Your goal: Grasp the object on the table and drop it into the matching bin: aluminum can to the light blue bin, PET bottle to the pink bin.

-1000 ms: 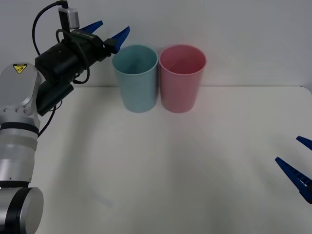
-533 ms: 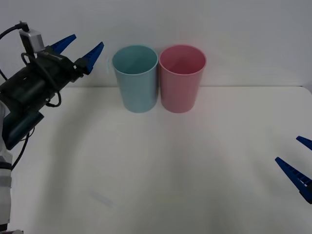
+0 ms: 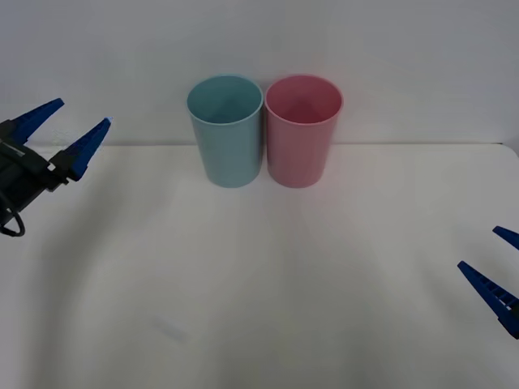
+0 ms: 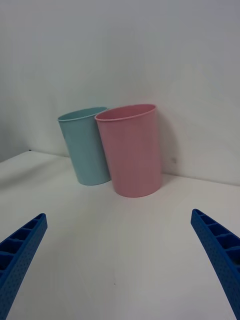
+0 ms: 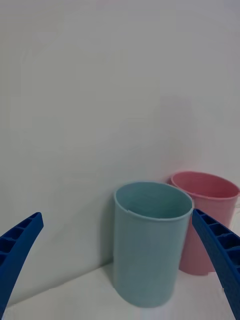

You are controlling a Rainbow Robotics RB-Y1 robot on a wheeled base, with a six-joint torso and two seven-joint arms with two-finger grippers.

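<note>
The light blue bin [image 3: 225, 130] and the pink bin [image 3: 303, 130] stand side by side, touching, at the back of the white table [image 3: 268, 284]. Both look empty from the front view; the aluminum can is out of view, and so is any PET bottle. My left gripper [image 3: 81, 113] hangs open at the far left edge, well left of the light blue bin [image 5: 150, 240] and above the table, with nothing between its fingers. My right gripper [image 3: 478, 248] is open at the right edge, well above the table, facing the pink bin [image 4: 131, 150].
A plain white wall rises right behind the bins. The table's back edge runs just behind them. A faint small mark [image 3: 170, 328] lies on the tabletop at the front left.
My left arm has drawn back leftward and downward from beside the light blue bin's rim to the view's left edge, open throughout. The right gripper has not moved.
</note>
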